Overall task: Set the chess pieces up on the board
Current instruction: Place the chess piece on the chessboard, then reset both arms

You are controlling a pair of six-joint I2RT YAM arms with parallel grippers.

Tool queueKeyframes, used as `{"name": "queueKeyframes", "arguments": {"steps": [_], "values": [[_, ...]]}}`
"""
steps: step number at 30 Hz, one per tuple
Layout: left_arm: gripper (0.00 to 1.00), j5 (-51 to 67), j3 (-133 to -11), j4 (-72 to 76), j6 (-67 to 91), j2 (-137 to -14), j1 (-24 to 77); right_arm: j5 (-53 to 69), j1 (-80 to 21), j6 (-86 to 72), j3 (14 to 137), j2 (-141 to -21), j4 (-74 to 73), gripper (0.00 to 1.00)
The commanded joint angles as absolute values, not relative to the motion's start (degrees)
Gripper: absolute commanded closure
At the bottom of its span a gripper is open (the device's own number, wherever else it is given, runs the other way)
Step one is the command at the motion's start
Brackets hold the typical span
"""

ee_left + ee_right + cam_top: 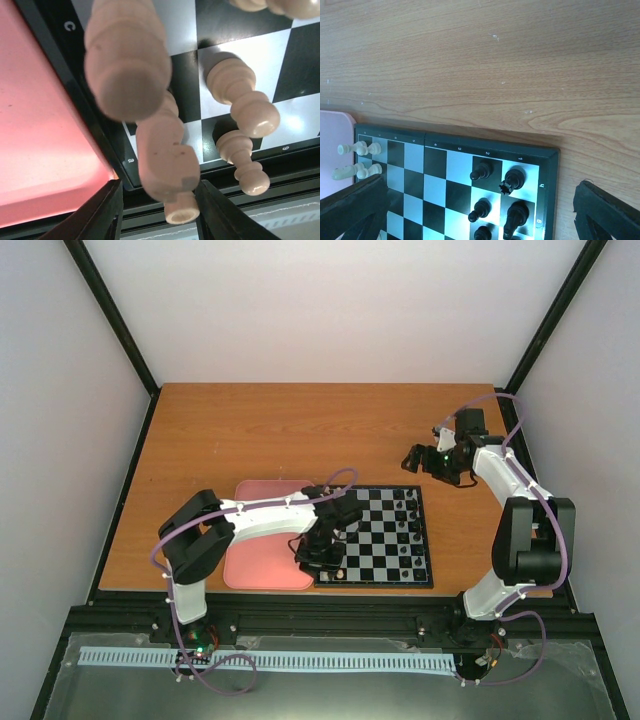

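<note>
Soft, even light fills the overhead view. The arms cast only faint shadows on the table (250, 430), and fine detail is coarse. Just ahead of the left gripper (157, 212) the chess pieces (127, 60) loom out of focus, the closest a smear. Glare whitens the board (295, 122) on one side of it, and the pink tray (45, 165) glows overexposed on the other. Beyond the right gripper (480, 225) the wood grain is crisp, the black pieces (514, 177) throw soft shadows, and its fingers (355, 207) are dark and blurred.

left arm (262, 517): white links, black joints | right arm (505, 475): same | cables (340, 472): purple loops | jaws: black
</note>
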State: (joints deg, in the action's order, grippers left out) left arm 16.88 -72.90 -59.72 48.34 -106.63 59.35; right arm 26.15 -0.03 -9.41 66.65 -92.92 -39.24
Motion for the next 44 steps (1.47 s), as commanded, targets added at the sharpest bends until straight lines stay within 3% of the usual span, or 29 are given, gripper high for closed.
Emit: {"name": "queueKeyframes", "arguments": {"steps": [1,4,11,20,32,38,44], "values": [[0.58,15.16,-75.71,-62.51,47.69,-103.64,59.25,26.16,-0.29,-8.61,68.4,-93.27,-39.62,0.0],[0.51,14.32,-77.15,-64.03,47.15,-102.47,59.25,26.02,-0.32,-8.77,68.6,-93.0,-39.79,0.0],[0.01,13.34,-81.13,-67.5,45.26,-98.66,59.24,25.85,-0.34,-9.67,68.14,-91.3,-39.77,0.0],[0.0,5.69,-95.05,-77.67,40.72,-94.39,57.18,23.63,-0.85,-10.8,70.19,-88.68,-41.63,0.0],[0.0,4.81,-101.48,-76.1,29.72,-83.07,21.28,18.86,-4.82,-11.52,74.04,-85.18,-46.61,0.0],[0.0,6.75,-98.09,-73.66,27.27,-82.71,12.61,13.73,-8.86,-11.0,75.25,-84.63,-48.75,0.0],[0.0,9.63,-97.11,-71.66,26.66,-83.22,11.78,12.74,-9.14,-10.99,75.93,-82.68,-49.31,0.0]]}}
